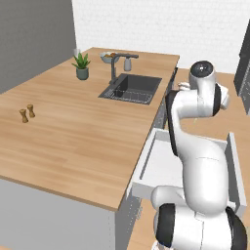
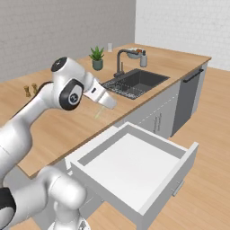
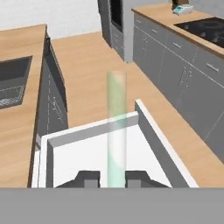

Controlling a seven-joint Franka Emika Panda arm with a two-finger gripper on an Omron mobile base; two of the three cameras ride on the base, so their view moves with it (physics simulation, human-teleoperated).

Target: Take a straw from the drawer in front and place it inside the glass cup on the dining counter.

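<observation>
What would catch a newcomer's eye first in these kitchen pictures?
Probably the drawer, pulled wide open below the dining counter, its pale inside bare. Next, the straw, a pale greenish stick standing up between the tips of the gripper above that drawer. Farther back, the dark sink breaks the wood top.

The robot is a glossy white arm of rounded, bulbous segments (image 1: 205, 171), swollen and smooth like moulded plastic shells. Black bands ring the joints between segments, and a round dark cap with a grey centre sits on the side of the elbow housing (image 2: 72, 94). Nearest the wood-plank island counter (image 1: 73, 136), the last link tapers to a slim white wrist. Two small, dark grey, blocky finger tips (image 3: 89, 178) end the hand, with no cables or markings visible
</observation>
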